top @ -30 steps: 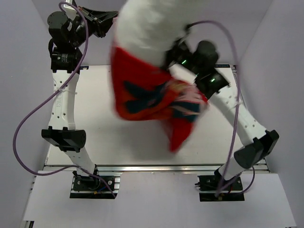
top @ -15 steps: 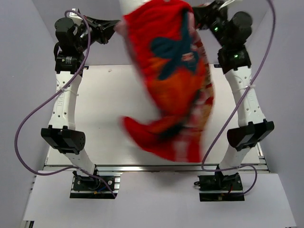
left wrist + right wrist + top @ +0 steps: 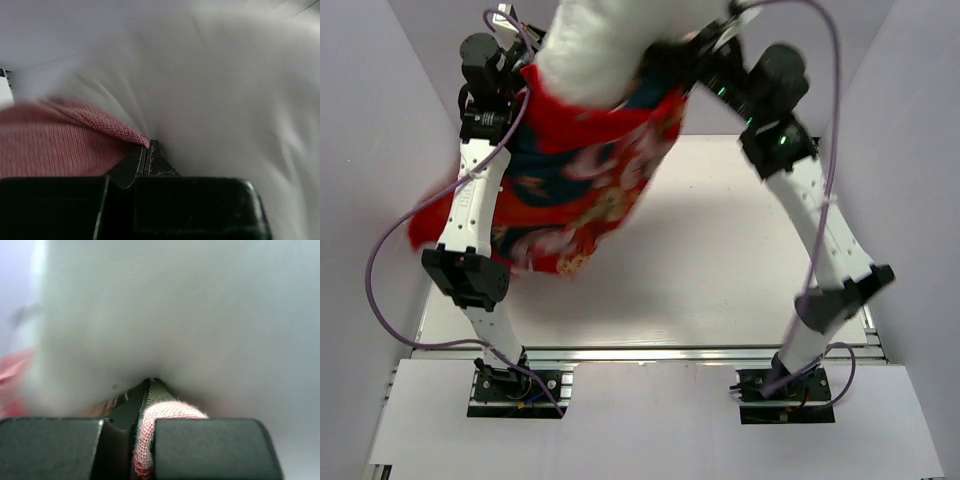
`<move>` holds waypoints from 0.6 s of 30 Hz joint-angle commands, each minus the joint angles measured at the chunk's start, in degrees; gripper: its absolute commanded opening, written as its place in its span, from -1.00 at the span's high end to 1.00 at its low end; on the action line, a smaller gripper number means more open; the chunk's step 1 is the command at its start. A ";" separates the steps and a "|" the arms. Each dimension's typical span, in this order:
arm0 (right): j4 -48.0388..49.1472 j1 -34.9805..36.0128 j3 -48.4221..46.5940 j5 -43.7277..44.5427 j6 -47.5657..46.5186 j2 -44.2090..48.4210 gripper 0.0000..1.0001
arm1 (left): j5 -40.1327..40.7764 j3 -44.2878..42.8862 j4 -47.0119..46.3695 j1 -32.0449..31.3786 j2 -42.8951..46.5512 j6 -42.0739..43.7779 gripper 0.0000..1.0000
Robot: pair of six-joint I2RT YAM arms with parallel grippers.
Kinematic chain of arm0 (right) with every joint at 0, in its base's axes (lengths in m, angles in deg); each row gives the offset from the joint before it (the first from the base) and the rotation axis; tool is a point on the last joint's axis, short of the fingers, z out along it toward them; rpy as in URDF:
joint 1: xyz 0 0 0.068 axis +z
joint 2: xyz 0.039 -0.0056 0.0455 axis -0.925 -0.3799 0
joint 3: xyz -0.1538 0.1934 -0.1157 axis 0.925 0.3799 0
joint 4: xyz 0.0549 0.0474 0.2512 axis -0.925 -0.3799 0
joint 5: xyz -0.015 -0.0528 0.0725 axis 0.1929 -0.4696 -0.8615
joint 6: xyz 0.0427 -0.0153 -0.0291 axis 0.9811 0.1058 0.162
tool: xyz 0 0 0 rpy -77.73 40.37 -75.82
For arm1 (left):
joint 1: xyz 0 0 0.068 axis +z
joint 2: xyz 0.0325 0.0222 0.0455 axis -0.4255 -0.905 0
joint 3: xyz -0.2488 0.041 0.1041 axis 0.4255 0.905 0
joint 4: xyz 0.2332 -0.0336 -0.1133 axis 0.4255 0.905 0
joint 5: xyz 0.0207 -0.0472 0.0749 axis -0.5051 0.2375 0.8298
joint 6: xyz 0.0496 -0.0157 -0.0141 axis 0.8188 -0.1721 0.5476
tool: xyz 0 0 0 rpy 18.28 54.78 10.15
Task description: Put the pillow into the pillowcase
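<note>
Top external view: the pillow (image 3: 605, 50) is held high at the far edge, its white bulk standing out of the pillowcase (image 3: 575, 190), which hangs blurred from its mouth down toward the near left, over the table (image 3: 740, 270). The left gripper (image 3: 146, 150) is pressed together on the case's pink hem. The right gripper (image 3: 148, 390) pinches a fold of hem on the opposite side. Pillow fabric lies just past both sets of fingertips, so I judge it must slide down the case's hanging long axis, with neither arm nearer.
</note>
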 commanded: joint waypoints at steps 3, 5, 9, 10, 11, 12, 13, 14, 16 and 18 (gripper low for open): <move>6.52 -15.34 -13.12 4.15 7.85 -4.52 1.00 | -1.24 2.60 -4.18 1.65 11.75 2.90 1.00; 7.49 -8.34 -3.04 1.05 8.67 2.58 1.00 | -0.72 0.23 -3.47 4.29 8.51 3.26 1.00; 10.92 15.02 16.67 1.46 -3.63 14.90 1.00 | -0.54 -9.51 -3.39 3.77 0.95 2.73 1.00; 10.48 15.50 17.04 3.04 -5.22 15.17 1.00 | -0.97 -9.89 -3.38 2.38 0.33 2.90 1.00; 10.74 14.99 15.82 5.15 -7.84 14.48 1.00 | -1.50 -9.28 -3.38 1.49 1.19 3.17 1.00; 11.26 13.33 14.24 8.30 -9.17 13.43 1.00 | -2.64 -5.62 -3.90 0.70 2.59 3.52 1.00; 12.23 5.92 12.49 8.33 -9.01 10.11 1.00 | -3.00 -2.71 -5.13 -0.87 4.35 4.04 1.00; 12.58 1.58 9.86 8.68 -5.18 7.55 1.00 | -3.09 0.36 -5.92 -1.50 8.89 4.14 1.00; 6.90 -10.12 -5.31 10.96 -1.30 -2.20 1.00 | -3.09 7.67 -6.19 -2.03 13.05 5.45 1.00; 1.02 -15.92 -19.26 9.40 5.18 -7.30 1.00 | -2.39 9.96 -5.41 -0.90 16.48 6.77 1.00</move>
